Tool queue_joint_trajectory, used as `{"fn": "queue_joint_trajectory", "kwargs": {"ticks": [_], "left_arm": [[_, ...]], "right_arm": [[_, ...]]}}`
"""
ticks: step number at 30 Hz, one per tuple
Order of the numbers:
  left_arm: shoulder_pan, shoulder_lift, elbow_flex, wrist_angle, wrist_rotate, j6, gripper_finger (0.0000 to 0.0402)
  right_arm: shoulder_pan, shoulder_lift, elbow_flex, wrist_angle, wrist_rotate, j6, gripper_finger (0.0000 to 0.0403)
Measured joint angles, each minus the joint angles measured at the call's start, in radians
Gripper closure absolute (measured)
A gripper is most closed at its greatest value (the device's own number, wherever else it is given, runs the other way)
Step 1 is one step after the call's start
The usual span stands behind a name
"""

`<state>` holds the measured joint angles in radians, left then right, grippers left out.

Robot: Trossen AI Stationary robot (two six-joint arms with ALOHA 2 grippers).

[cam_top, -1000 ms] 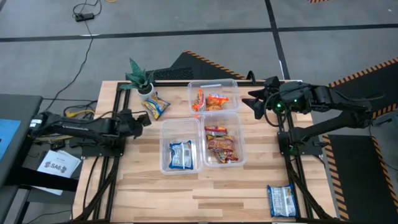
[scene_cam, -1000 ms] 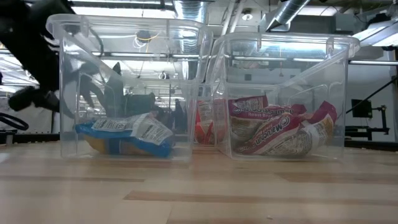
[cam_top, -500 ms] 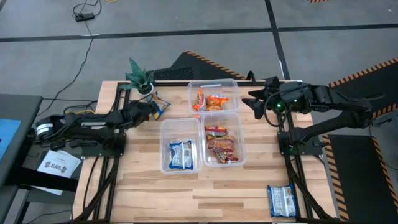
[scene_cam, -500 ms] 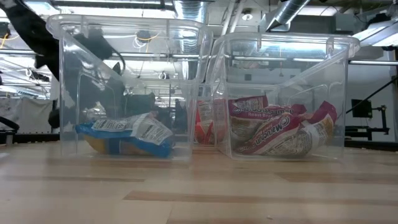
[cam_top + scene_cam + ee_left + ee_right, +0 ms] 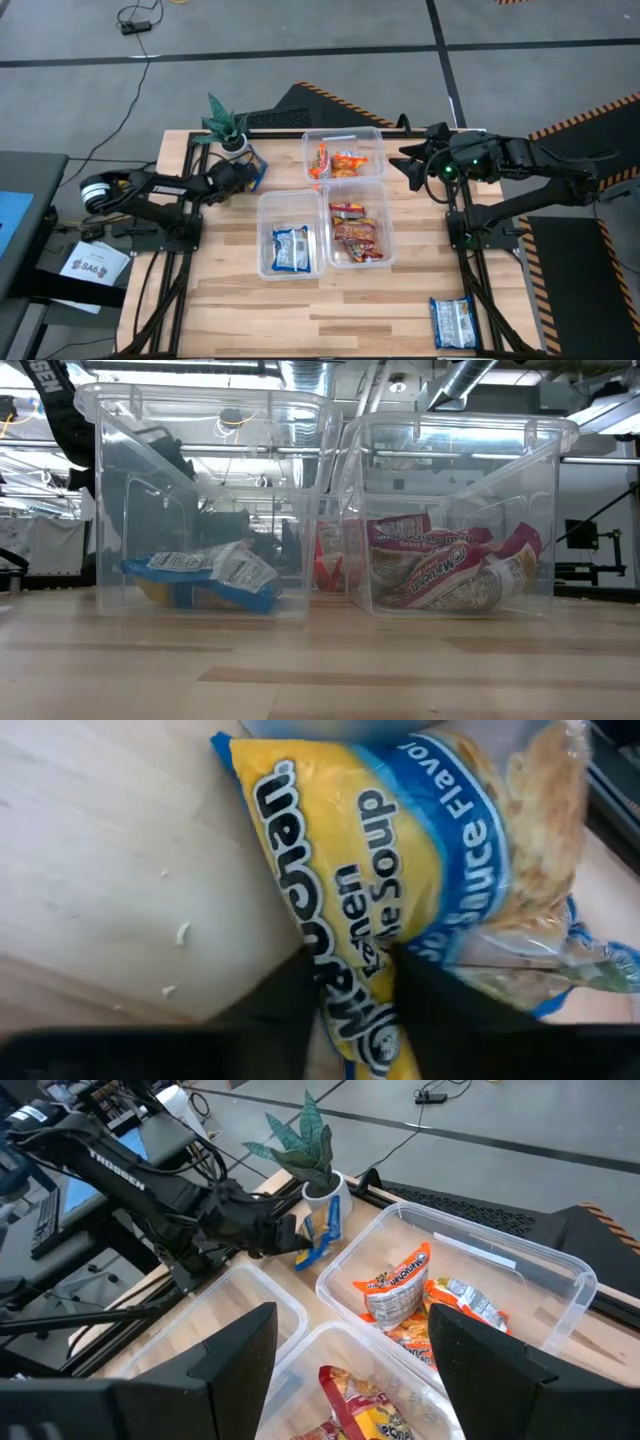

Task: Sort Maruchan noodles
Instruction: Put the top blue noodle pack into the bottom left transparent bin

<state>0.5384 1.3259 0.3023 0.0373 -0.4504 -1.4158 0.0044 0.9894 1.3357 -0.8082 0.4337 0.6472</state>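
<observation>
The left gripper (image 5: 350, 995) pinches a yellow-and-blue noodle packet (image 5: 400, 880) beside the potted plant (image 5: 226, 126), fingers narrowed on its edge. Other packets lie sorted in three clear tubs (image 5: 262, 268). The right gripper (image 5: 408, 163) hangs wide open, empty, beside the tubs.

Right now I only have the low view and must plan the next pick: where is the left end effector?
Observer: The left end effector is beside the potted plant, closed on a yellow packet.
Operator: And the right one?
Observer: The right end effector is open, hovering off the back tub's right side.
Operator: Any packets lying loose?
Observer: A blue packet lies at the table's near right corner.
</observation>
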Motion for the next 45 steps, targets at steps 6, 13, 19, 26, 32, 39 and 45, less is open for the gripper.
{"fn": "queue_joint_trajectory", "kwargs": {"ticks": [6,13,19,26,32,39,45], "left_arm": [[-0.023,-0.100,-0.005,0.026,0.037,0.096,0.0391],[-0.094,-0.437,-0.007,-0.005,-0.037,0.220,0.0399],[-0.169,-0.682,0.050,-0.025,-0.076,0.343,0.0401],[-0.327,-0.680,0.240,-0.027,-0.159,0.515,0.0401],[-0.503,-0.503,0.484,-0.124,-0.075,0.698,0.0401],[-0.727,-0.286,0.721,-0.392,0.003,0.886,0.0401],[-0.812,-0.190,0.749,-0.426,-0.046,0.859,0.0368]], "right_arm": [[0.000,0.000,0.000,0.000,0.001,0.000,0.0121],[0.000,0.000,0.000,0.000,0.002,0.000,0.0121],[0.000,0.000,0.000,0.000,0.002,0.000,0.0121],[0.000,0.000,0.000,0.000,0.002,0.000,0.0121],[0.000,0.000,0.000,0.000,0.002,0.000,0.0121],[0.000,0.000,0.000,0.000,0.002,-0.001,0.0121],[0.000,0.000,0.000,0.000,0.002,-0.001,0.0121]]}}
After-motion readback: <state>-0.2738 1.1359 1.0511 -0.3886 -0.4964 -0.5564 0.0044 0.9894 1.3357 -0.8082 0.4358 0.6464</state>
